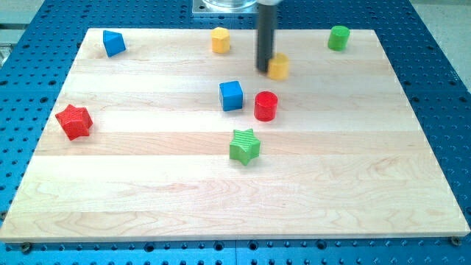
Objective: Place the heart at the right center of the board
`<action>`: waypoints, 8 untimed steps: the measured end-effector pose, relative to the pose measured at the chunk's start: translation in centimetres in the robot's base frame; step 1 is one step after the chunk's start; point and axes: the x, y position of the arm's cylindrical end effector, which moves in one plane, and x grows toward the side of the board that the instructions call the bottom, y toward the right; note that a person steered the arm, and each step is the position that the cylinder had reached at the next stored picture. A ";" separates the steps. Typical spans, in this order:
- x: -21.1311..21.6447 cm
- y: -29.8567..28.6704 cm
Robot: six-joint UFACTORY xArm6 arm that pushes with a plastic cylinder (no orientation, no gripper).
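No pincer on this arm, so nothing to open or hold: it ends in a dark rod [266, 33] coming down from the view's top. My tip [265, 71] sits on the wooden board [147, 191], in the upper middle.

Just right of my tip, touching or all but touching, is a yellow block [279, 66]. It's blurred, so I can't make out the shape for sure. No other block reads as a heart, so this is the likely one. It lies above the board's centre, slightly right of the midline and well apart from the right edge.

Other blocks:
- yellow hexagon-ish block [220, 40], near the top edge, left of the rod
- green cylinder [338, 37], top right, well apart from my tip
- blue wedge-like block [113, 43], top-left corner, exact shape unclear
- blue cube [231, 96], below and left of my tip
- red cylinder [265, 106], upright, just beside the cube on its right, a small gap between them
- green star [245, 146], below that pair, near the board's centre
- red star [73, 121], near the left edge

The board rests on a blue perforated counter [441, 110].
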 end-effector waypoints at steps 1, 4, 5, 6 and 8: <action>3.6 7.8; 8.6 10.0; 10.9 11.1; 9.1 10.4; 9.0 10.3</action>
